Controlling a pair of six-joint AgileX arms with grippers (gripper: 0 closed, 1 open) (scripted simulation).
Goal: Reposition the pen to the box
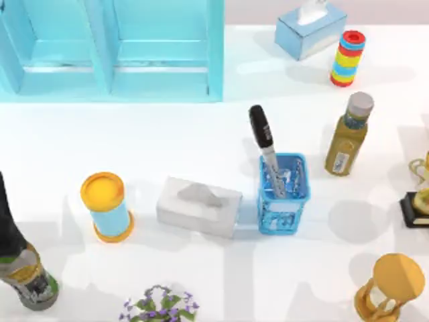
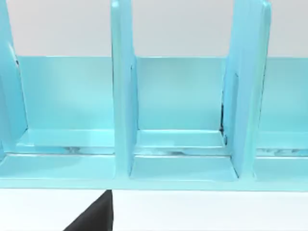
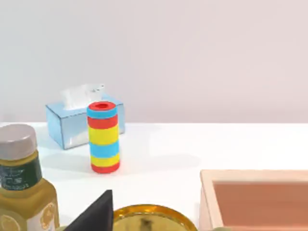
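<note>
The pen (image 1: 261, 137) has a glossy black cap and a grey-white barrel. It stands tilted, cap up, with its lower end inside a blue mesh holder (image 1: 284, 201) right of the table's middle. In the right wrist view, an open box (image 3: 250, 175) with pale wooden walls and a pink inside sits close to the camera. The right arm is parked outside the top view; the left gripper's black tip shows at its left edge. The left wrist camera faces the blue shelf and the right wrist camera faces the table's back right. A dark wedge (image 2: 91, 216) lies at the edge of the left wrist view, and another dark wedge (image 3: 94, 214) at the edge of the right wrist view.
A blue shelf (image 1: 114, 47) fills the back left. At the back right are a blue tissue box (image 1: 310, 30) and a striped cylinder (image 1: 347, 58). An olive bottle (image 1: 348, 134), grey tissue box (image 1: 199, 206), yellow-lidded can (image 1: 107, 206), dark bottle (image 1: 20, 261), flowers (image 1: 159, 305), hourglass (image 1: 389, 285) and trophy (image 1: 419, 194) surround the holder.
</note>
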